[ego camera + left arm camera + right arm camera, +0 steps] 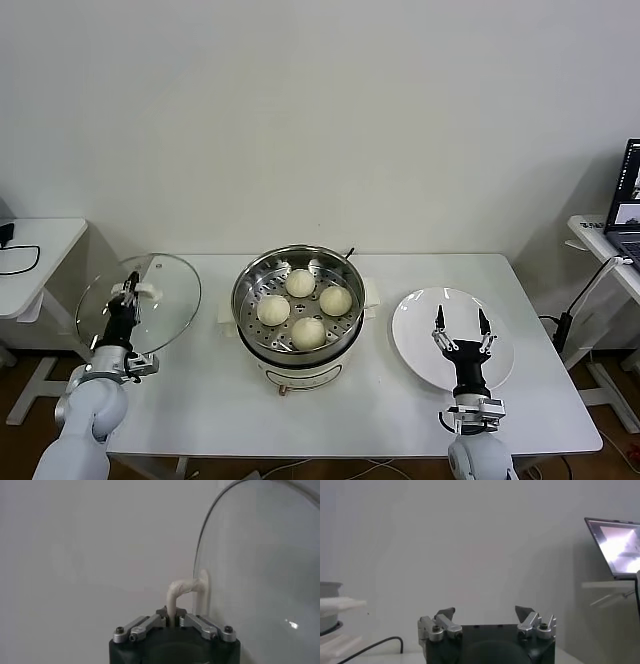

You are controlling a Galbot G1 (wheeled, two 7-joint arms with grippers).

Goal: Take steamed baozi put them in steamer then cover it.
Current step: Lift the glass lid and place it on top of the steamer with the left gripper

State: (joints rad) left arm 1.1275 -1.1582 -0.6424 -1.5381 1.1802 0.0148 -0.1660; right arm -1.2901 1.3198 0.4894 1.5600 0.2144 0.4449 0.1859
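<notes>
White wall behind; white tabletop (200, 400) carries the work.

Steamer (297, 352) sits mid-tabletop, uncovered. Four baozi on its perforated tray: one at the back (300, 283), one right (335, 300), one left (273, 309), one front (308, 332). All apart from each other, none stacked.

Left tool (124, 299) at the tabletop's left edge, fingers together, clamped on the white handle (181, 590) of the glass lid (140, 303). Lid held up on edge, tilted, left of the steamer and clear of it. Left wrist view confirms: handle pinched between the fingertips (161, 613), glass disc beside it.

Right tool (461, 324) hovers over the white plate (415, 340), right of the steamer. Fingers (446, 614) spread wide apart, nothing between them. Plate bare.

Periphery: laptop (627, 205) on a side table at far right; second side table with a black cable (20, 268) at far left.
</notes>
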